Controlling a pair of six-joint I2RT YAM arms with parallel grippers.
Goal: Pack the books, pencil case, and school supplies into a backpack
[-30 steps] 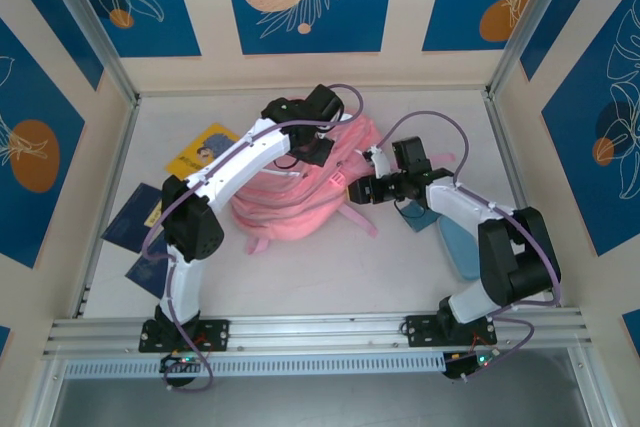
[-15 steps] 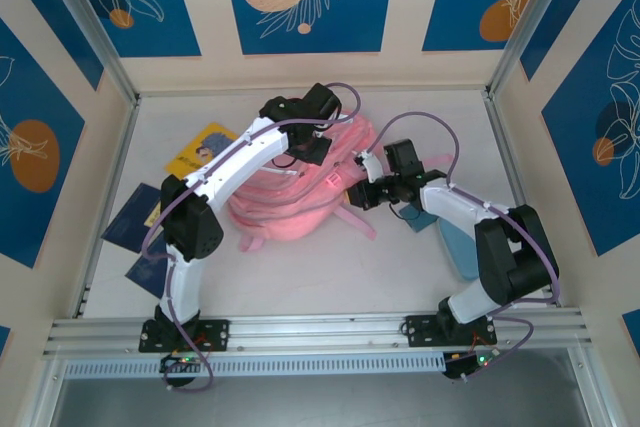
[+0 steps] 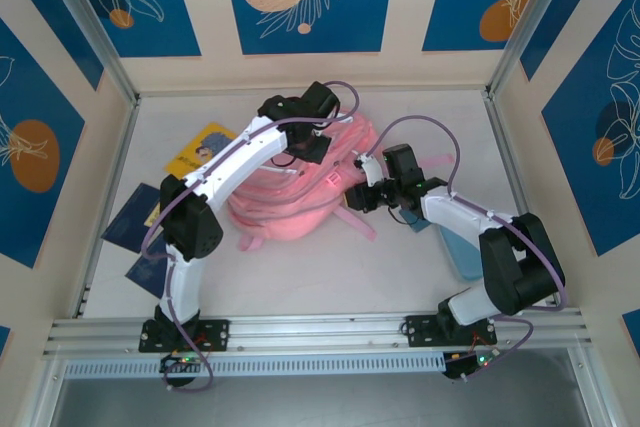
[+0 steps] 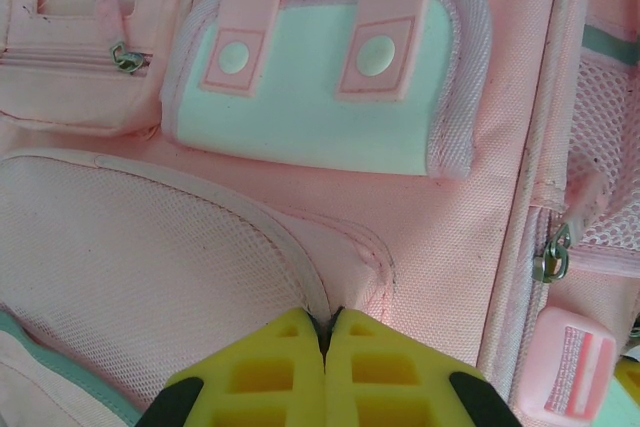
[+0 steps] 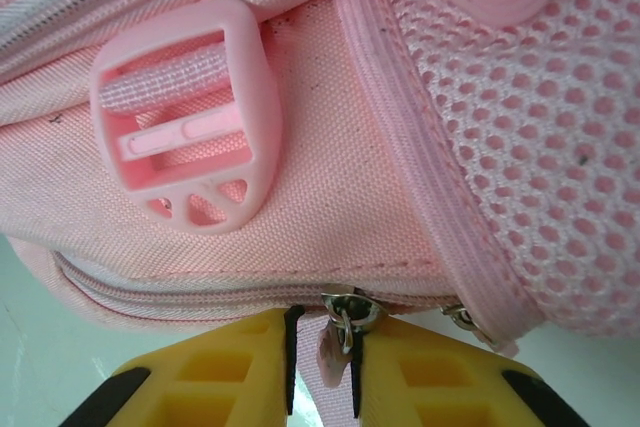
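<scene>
Backpack packing not started, by the look of it. Large pink fabric backpack (image 3: 290, 202) lies flat mid-table (image 3: 330, 277), front pockets up. Nothing is seen inside it.

Thin yellow book with a small blue-grey cover picture (image 3: 205, 147) lies flat toward the far-left corner, just beside the bag. Dark navy book with yellow marks (image 3: 132, 219) lies by the left edge, partly under the left arm. Light blue oblong soft pencil case (image 3: 462, 247) lies near the right edge, partly under the right arm. All three are out on the table.

Left gripper (image 4: 325, 332) is closed, yellow pads pressed together at the seam of the mesh front pocket. Can't tell if any fabric is pinched.

Right gripper (image 5: 322, 332) is at the bag's right side, below a pink plastic strap buckle (image 5: 190, 117). Its jaws are narrowly apart on either side of the small pink zip pull (image 5: 334, 347). Can't tell if the pull is actually clamped.

The zip looks closed along the visible stretch.

Judgement: the step in hand is unzipping the main compartment. Left to do: open the zip, spread the mouth, load both books and the pencil case, probably close up.
</scene>
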